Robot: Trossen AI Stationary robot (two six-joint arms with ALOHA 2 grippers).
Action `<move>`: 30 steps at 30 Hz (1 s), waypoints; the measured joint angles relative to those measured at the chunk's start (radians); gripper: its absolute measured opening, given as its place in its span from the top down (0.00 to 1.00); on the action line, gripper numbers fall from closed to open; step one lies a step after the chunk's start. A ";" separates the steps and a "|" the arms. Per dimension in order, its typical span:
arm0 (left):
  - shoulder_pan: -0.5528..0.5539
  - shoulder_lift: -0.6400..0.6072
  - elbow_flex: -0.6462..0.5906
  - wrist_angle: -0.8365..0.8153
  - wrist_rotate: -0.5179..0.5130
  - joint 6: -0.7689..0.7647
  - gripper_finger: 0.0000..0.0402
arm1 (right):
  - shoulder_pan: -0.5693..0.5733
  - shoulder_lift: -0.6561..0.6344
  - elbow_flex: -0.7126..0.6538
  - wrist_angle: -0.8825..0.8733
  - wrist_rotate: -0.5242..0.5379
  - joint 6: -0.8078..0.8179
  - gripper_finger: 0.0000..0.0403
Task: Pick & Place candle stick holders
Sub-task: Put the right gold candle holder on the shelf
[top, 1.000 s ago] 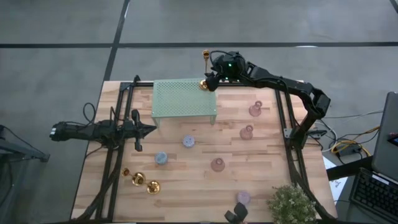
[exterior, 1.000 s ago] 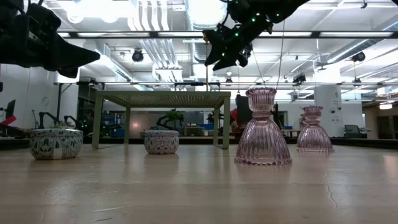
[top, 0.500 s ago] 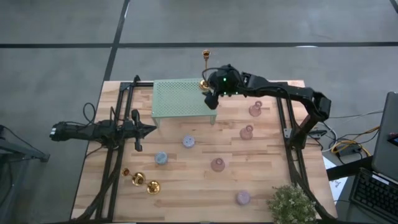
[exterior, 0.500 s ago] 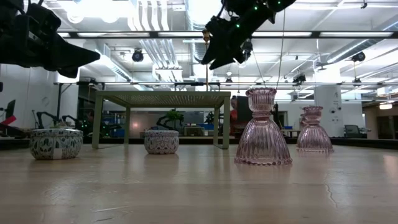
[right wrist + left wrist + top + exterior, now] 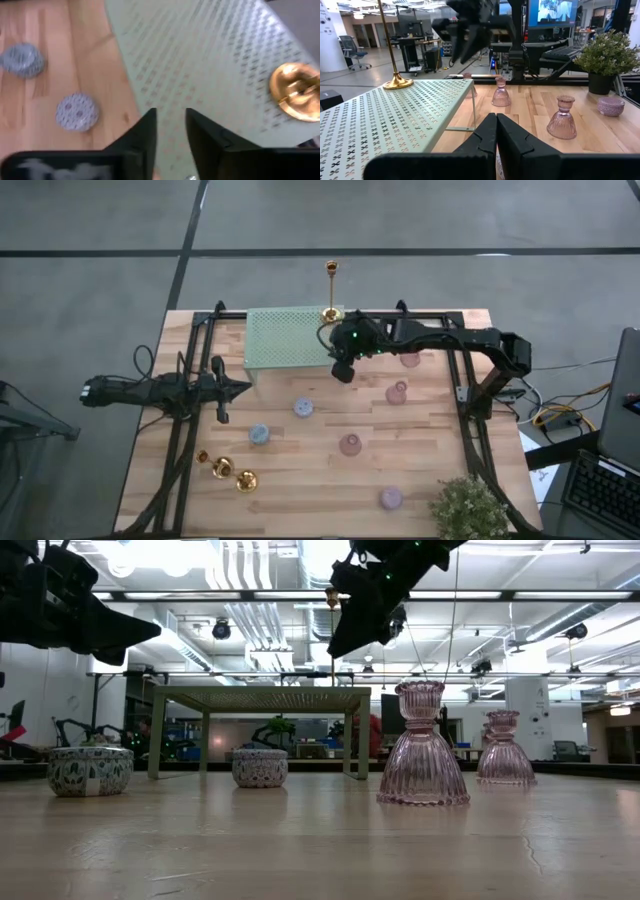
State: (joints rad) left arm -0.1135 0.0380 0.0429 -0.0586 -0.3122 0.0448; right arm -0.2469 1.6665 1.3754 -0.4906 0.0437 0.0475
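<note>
One gold candlestick [image 5: 331, 292] is stood upright on the pale green rack [image 5: 292, 338], upper centre of the high view — two more [image 5: 231, 472] lie lower left. The right gripper [image 5: 341, 370] is held empty, fingers narrowly parted, over the rack's right edge; the left gripper [image 5: 243, 387] is closed, left of centre.

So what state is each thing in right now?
Left gripper: shut, empty, over the table, left side.
Right gripper: slightly open, empty, over the rack.
Gold candlestick on rack: upright.
Two gold candlesticks: apparently lying on the table.
Three pink glass holders: upright.
Three round holders: upright on the table.
</note>
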 joint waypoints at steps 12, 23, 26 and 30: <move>0.000 0.000 0.000 0.000 0.000 0.000 0.97 | 0.110 -0.188 -0.287 0.279 0.004 0.028 0.98; 0.000 0.000 0.000 0.000 0.000 0.000 0.97 | 0.138 -0.563 -0.690 0.557 0.008 0.014 0.98; 0.000 0.000 0.000 0.000 0.000 0.000 0.97 | 0.145 -0.665 -0.776 0.609 0.008 0.022 0.98; 0.000 0.000 0.000 0.000 0.000 0.000 0.97 | 0.156 -0.798 -0.886 0.678 0.008 0.022 0.98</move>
State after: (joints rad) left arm -0.1135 0.0383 0.0429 -0.0586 -0.3122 0.0448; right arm -0.0910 0.8690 0.4895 0.1869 0.0513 0.0693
